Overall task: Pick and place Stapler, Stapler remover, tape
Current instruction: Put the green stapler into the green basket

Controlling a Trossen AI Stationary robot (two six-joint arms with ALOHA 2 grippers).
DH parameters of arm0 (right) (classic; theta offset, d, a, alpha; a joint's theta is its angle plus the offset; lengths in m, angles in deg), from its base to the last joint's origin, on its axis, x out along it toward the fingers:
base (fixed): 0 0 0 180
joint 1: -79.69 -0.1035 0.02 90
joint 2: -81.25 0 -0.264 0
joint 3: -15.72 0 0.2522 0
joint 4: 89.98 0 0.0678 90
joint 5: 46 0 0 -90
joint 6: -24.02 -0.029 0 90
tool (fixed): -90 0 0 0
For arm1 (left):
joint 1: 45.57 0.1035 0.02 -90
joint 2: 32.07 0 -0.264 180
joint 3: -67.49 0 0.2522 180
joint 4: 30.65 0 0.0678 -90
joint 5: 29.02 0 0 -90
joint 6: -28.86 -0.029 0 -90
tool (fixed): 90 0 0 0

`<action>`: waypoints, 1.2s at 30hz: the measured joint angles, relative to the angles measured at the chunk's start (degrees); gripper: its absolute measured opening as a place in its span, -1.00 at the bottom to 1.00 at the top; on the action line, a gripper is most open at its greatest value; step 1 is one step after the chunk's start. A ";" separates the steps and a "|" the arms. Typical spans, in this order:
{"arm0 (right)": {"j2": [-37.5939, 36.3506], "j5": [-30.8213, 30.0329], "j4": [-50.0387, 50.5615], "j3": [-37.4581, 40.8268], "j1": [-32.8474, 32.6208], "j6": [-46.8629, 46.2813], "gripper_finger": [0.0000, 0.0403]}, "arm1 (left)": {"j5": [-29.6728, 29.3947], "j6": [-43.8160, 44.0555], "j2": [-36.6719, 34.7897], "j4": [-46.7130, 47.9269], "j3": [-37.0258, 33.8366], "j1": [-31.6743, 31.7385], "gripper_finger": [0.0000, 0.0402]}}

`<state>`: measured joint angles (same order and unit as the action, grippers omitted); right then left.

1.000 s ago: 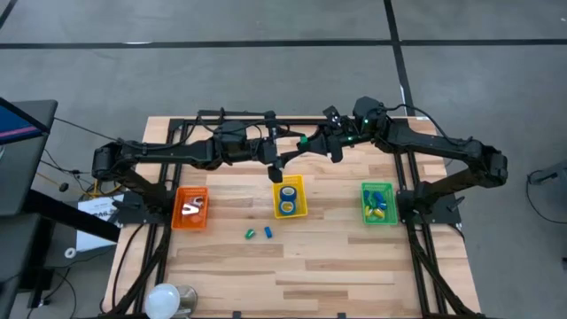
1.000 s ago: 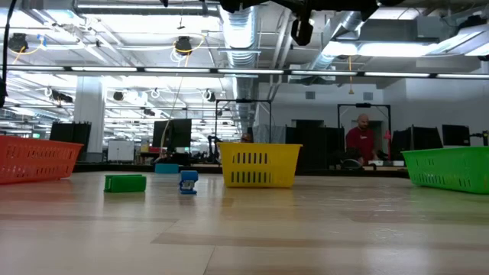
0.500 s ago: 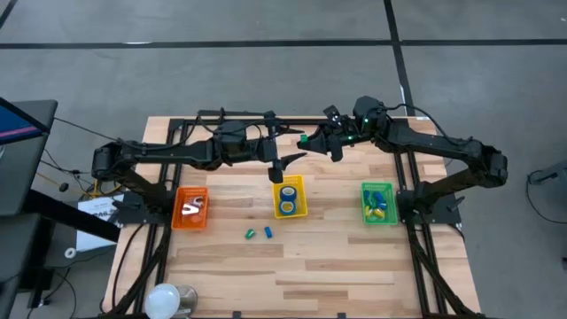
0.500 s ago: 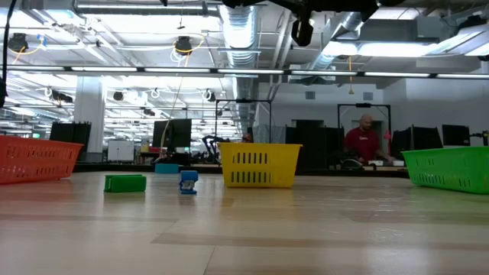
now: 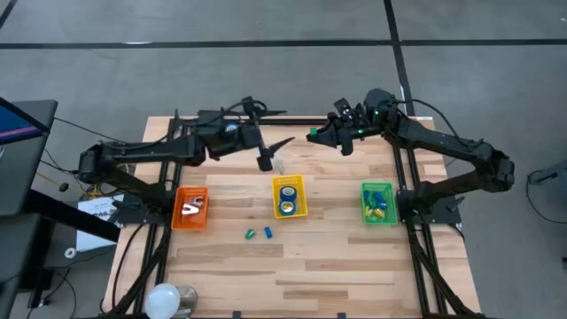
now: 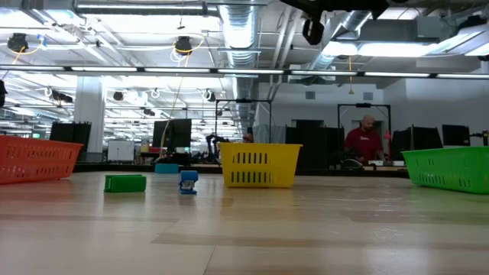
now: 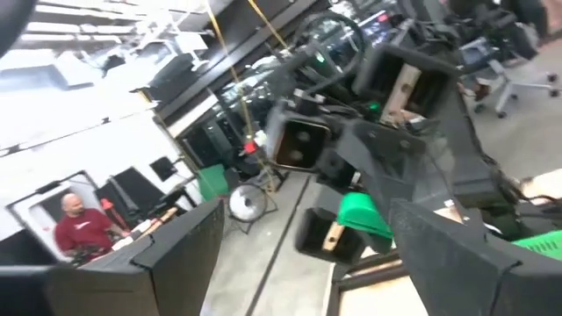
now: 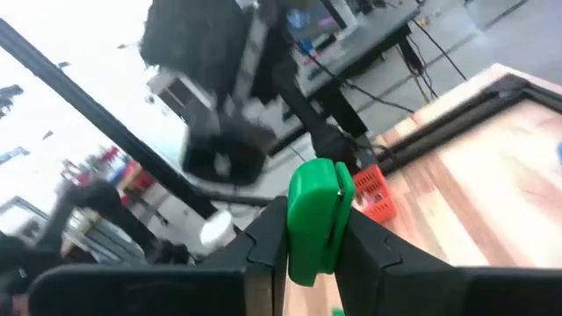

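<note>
The right pincer (image 5: 312, 136) is high over the back of the table (image 5: 337, 266), squeezing a green stapler (image 8: 318, 215). The green basket (image 5: 376, 203) sits nearer the front, on that arm's side. The left pincer (image 5: 275, 149) hangs open and empty.

Table (image 5: 354, 266) – pale planked wood, faintly glossy; baskets (image 6: 258, 166) – slotted plastic.

Orange basket (image 5: 190, 208), yellow basket (image 5: 288, 197), green basket (image 5: 376, 203) in a row; person (image 6: 367, 143) behind table.
</note>
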<state>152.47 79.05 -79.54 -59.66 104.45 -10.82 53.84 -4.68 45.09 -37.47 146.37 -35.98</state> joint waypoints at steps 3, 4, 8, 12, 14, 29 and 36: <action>-1.67 1.01 5.42 0.00 1.17 4.28 -0.69 | -1.40 -0.01 -1.49 0.38 -0.01 -0.02 0.54; -2.37 1.08 7.79 0.00 1.46 5.96 -0.69 | -1.66 -0.01 -1.88 0.45 0.00 -0.02 0.53; -5.47 1.05 17.91 0.00 2.23 13.25 -0.69 | -2.29 0.00 -2.94 1.26 0.00 -0.02 0.50; -8.76 -0.06 26.76 0.00 2.39 18.96 -0.69 | -3.73 -0.02 -3.03 1.38 0.00 -0.02 0.50; -10.26 -2.08 31.08 0.00 2.01 20.62 -0.69 | -4.14 -0.02 -3.03 1.52 0.00 -0.02 0.50; -11.20 -25.88 70.11 0.03 -9.11 26.79 -0.69 | -6.36 -0.02 -3.03 1.97 0.03 -0.02 0.49; -11.24 -30.65 76.87 2.37 -12.91 25.41 -0.69 | -6.36 2.32 -3.01 2.22 0.02 -0.02 0.49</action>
<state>141.23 48.40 -2.67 -57.29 91.54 14.59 47.48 -2.35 42.08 -35.24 146.40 -36.00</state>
